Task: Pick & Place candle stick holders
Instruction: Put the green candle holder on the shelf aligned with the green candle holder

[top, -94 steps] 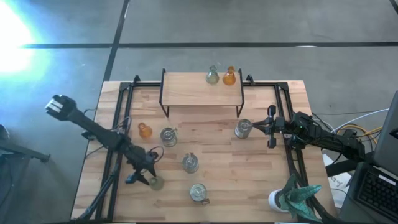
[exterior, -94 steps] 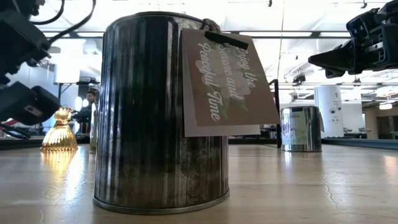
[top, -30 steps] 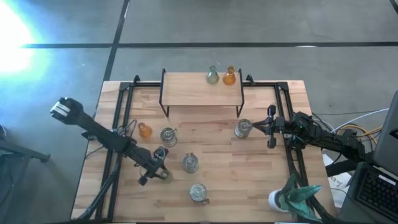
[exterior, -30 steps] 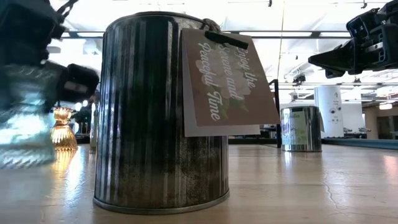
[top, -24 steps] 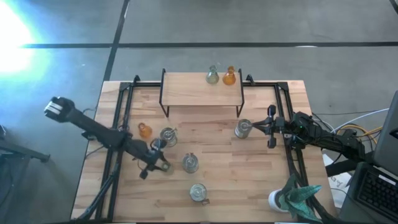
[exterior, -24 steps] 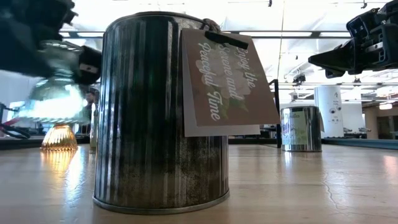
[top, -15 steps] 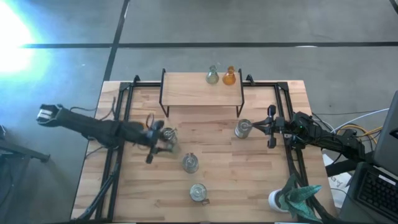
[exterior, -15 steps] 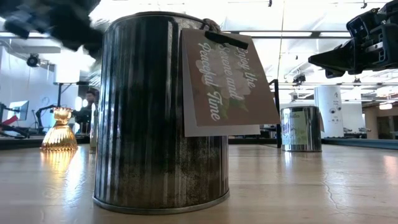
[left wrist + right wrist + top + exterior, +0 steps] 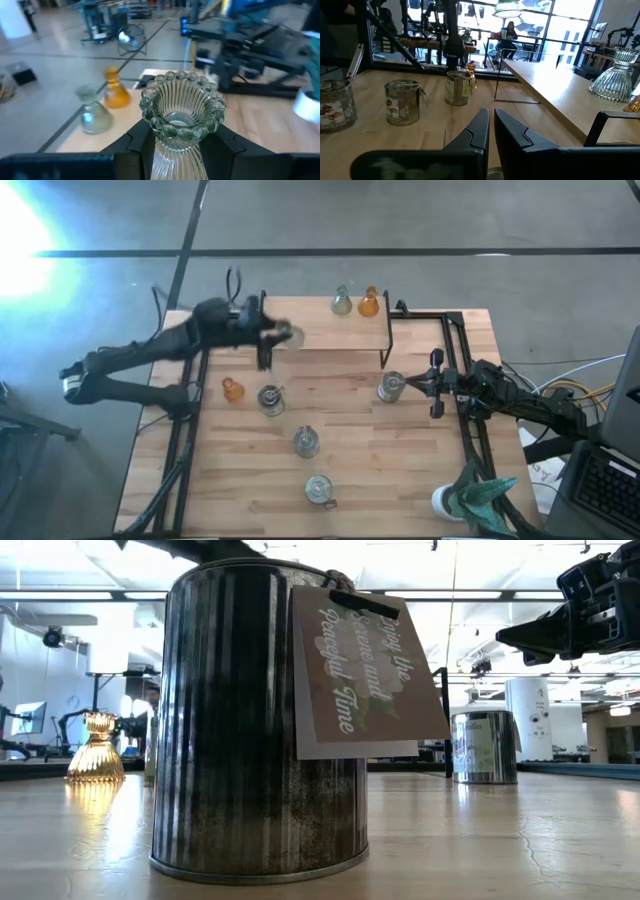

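Note:
My left gripper is shut on a pale green ribbed holder over the left end of the raised wooden shelf. A second pale green holder and an amber one stand on the shelf on their bases. Another amber holder and silvery jars stand on the table. My right gripper is shut and empty, beside a fourth jar at the table's right. My left gripper pinches the pale green holder by its narrow neck, one finger on each side. The holder stands upright, its beaded rim above the fingers. It is still moving through the air above the shelf, not yet resting on it.
A teal spiky object on a white base stands at the near right corner. Black rails run along both table sides. In the low view the nearest tagged jar fills the middle. There is free wood between the jars.
My left gripper has carried the pale green holder from the table's near left up and toward the far edge, past the amber holder and a jar, to the shelf's left end. The holder has been lifted clear of the table and stays upright.

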Robot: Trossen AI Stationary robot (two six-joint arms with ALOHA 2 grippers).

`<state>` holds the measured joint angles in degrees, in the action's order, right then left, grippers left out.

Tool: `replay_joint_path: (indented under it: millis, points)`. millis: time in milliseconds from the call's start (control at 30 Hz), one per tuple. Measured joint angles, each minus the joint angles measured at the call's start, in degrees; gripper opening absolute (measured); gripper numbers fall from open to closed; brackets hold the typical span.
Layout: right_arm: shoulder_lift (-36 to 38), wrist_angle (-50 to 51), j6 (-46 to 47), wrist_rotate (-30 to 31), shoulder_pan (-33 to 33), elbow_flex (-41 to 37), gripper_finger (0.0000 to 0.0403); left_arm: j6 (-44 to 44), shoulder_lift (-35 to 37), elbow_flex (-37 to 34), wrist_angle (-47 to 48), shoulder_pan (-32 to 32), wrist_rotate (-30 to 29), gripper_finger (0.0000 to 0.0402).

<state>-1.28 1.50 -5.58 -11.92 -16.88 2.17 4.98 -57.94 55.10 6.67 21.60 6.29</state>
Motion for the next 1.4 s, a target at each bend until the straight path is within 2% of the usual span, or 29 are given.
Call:
replay_joint_path:
  millis: [167, 367, 600, 967, 1400]
  points:
    - [0.0, 0.0, 0.0, 0.02, 0.0, 0.0, 0.0022, -1.02, -10.44, 10.46, 6.44, 6.51, 2.27, 0.0127]
    - [-0.02, 0.0, 0.0, 0.02, 0.0, 0.0, 0.0022, 0.96, -19.25, 17.03, 5.91, 10.61, 2.92, 0.0127]
    - [-0.04, -0.02, 0.0, 0.02, 0.0, 0.0, 0.0022, 0.93, -24.12, 15.87, -2.21, 13.77, 3.1, 0.0127]
    - [0.0, 0.0, 0.0, 0.01, 0.0, 0.0, 0.0022, 1.21, -32.1, 15.73, -4.75, 15.78, 3.0, 0.0127]
    - [-0.01, -0.02, 0.0, 0.0, -0.01, 0.0, 0.0022, -0.4, -36.67, 15.7, -8.94, 18.92, 3.1, 0.0127]
